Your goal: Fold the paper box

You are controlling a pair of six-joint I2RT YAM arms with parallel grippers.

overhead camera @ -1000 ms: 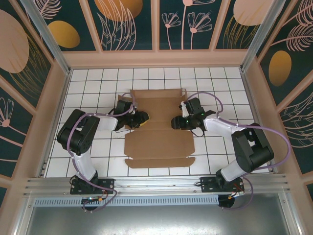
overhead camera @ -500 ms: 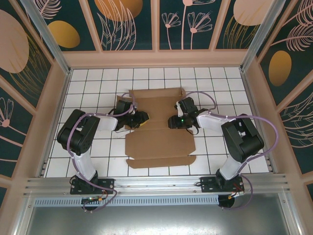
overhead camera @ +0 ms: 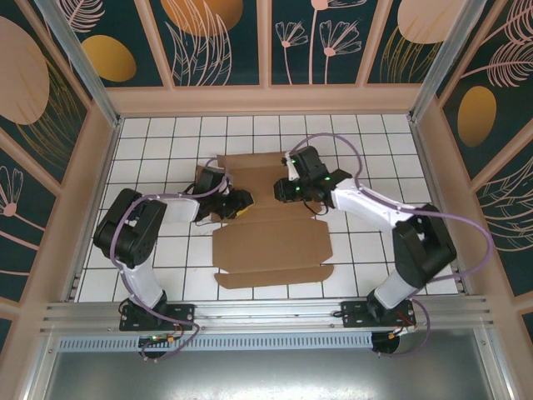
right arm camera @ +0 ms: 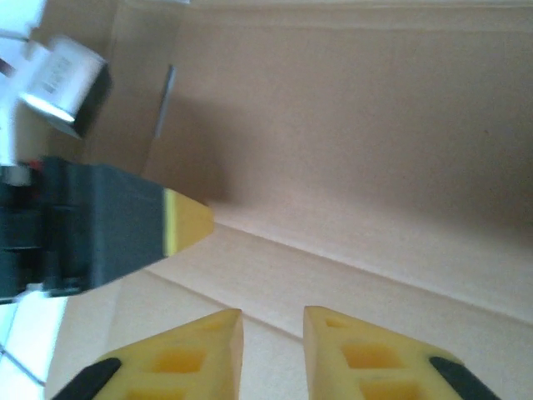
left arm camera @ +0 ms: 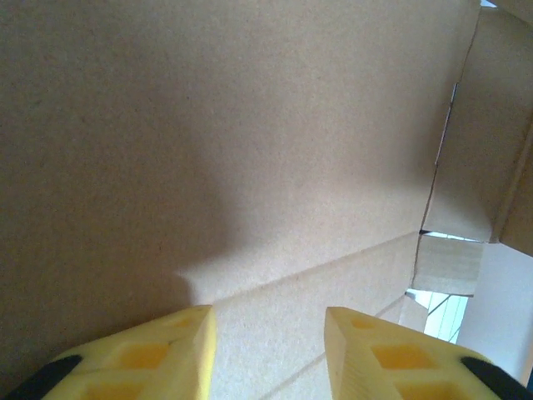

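Top external: plain brown corrugated cardboard mailer blank (the paper box (overhead camera: 271, 237)) lies opened out at centre frame on the white tiled tabletop (overhead camera: 150, 150). Near flap points to the bottom of the frame, far panel to the top. Left gripper (overhead camera: 241, 202) is over the blank's left-centre, right gripper (overhead camera: 281, 190) over its upper centre, and the two tips are near each other. Finger spacing is too small to read here.

Left wrist: yellow fingers (left arm camera: 158, 354) at the bottom edge, well apart, nothing between them. Cardboard covers most of the frame. A crease runs from lower centre up to the right, and a side flap with a slot sits at the right edge. The panel above the crease looks tilted up, though I can't be sure.

Right wrist: yellow fingers (right arm camera: 366, 358) at bottom centre, narrow gap, nothing clamped. The other arm's yellow tip is at mid-left, just above a crease.

Handling, my read:
- Light and stiff across panels, so it bends only at the scored lines.
- Smooth surface, so it will likely slide on the tiles unless one arm pins it.
- Edges crush if pinched hard.
- Best hold is a flap's free edge, or push flat beside a crease.
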